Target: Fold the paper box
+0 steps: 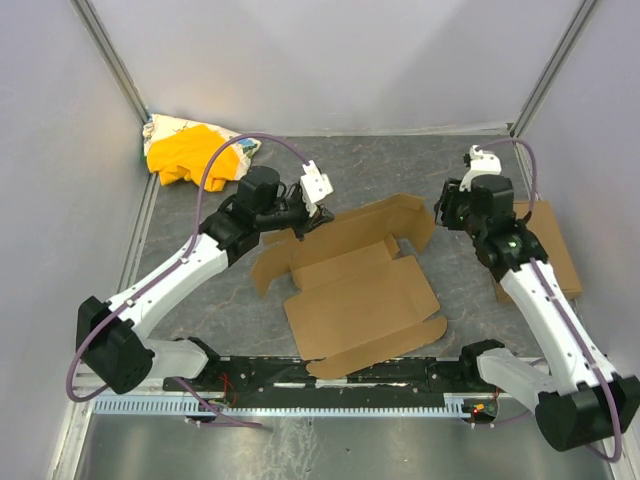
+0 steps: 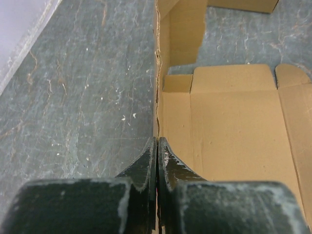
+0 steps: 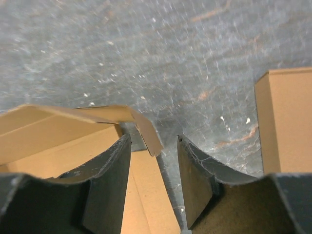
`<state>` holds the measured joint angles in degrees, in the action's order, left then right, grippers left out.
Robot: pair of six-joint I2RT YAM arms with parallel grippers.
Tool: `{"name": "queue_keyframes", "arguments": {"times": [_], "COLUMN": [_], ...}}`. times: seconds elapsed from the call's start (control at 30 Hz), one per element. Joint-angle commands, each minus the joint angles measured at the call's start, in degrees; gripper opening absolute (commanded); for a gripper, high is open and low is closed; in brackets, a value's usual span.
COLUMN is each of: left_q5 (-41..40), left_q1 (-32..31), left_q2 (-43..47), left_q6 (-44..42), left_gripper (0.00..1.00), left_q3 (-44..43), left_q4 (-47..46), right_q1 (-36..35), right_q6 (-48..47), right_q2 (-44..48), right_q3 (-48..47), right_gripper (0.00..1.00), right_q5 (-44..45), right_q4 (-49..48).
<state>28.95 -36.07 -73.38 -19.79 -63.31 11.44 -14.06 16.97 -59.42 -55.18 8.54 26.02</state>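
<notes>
The left hand (image 2: 157, 142) is fully closed, its two dark fingers pinching the thin raised edge of the paper box (image 1: 365, 300) at the far left side, where a side wall stands up from the flat panels. The right hand (image 3: 153, 144) is about half open, with a clear gap between its fingers. The bent tip of a raised flap at the box's far right corner reaches into that gap close to the left finger (image 3: 109, 170), but nothing is clamped; whether the flap touches the finger cannot be told. The box lies in the middle of the grey tabletop (image 1: 400, 160), between the two arms, mostly spread flat with its inner side up. Its panels' long sides run left to right, skewed so that the right end sits farther from the arm bases. The far strip is lifted as a wall, and the broad tabbed panel points towards the near edge.
</notes>
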Motion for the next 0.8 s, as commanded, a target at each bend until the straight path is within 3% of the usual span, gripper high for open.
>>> {"name": "queue_keyframes", "arguments": {"times": [0.0, 0.13, 0.4, 0.77], "left_q5": [-2.5, -2.0, -2.1, -2.0], "left_q1": [0.1, -0.4, -0.6, -0.6], "left_q2": [-1.3, -2.3, -1.9, -1.6], "left_q6": [-2.2, -2.7, -3.0, -3.0], "left_gripper": [0.03, 0.03, 0.03, 0.03], "left_q3": [-1.9, -2.6, -2.3, -2.4], "left_q4": [0.5, 1.6, 1.9, 2.0], "right_q1": [0.3, 0.3, 0.3, 0.1], "right_q6": [-4.3, -6.5, -13.5, -20.0], "right_q2": [6.1, 5.9, -5.5, -13.9], "right_q3": [-7.5, -10.5, -16.6, -21.6], "right_gripper": [0.51, 0.51, 0.51, 0.51], "right_q5": [-6.8, -14.3, -21.2, -24.5], "right_q4": [5.6, 7.8, 8.1, 10.0]}}
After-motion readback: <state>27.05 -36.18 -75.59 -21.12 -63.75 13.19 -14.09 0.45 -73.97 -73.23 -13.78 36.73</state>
